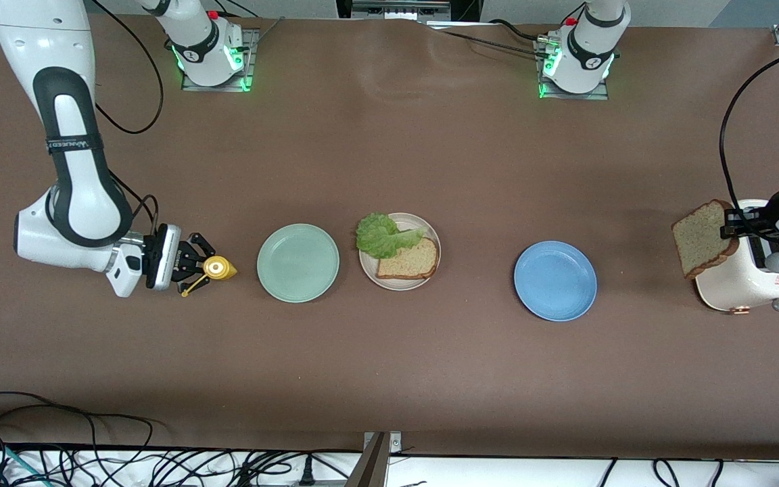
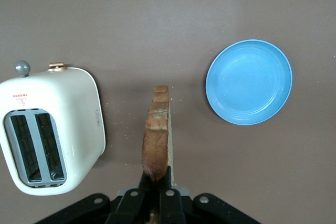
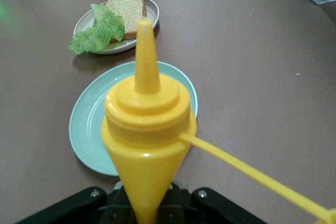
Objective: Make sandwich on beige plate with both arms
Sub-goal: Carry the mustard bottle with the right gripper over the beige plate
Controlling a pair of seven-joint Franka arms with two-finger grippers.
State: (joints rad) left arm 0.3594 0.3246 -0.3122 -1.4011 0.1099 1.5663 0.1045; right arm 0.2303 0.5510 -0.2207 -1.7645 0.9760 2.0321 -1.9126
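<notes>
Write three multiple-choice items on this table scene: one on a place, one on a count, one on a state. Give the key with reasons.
1. Where does the lettuce leaf lie?
A. on the mint green plate
B. on the beige plate, partly over a bread slice
C. in the toaster

2. How many plates are on the table?
A. two
B. three
C. four

3. What is the left claw doing?
A. shut on a bread slice
B. open over the blue plate
C. shut on a yellow bottle

Key: B, the leaf sits on the beige plate with the bread slice on the plate; B, mint green plate, beige and blue plate; A, the held bread slice is clamped beside the toaster, while the right claw holds the yellow bottle.
</notes>
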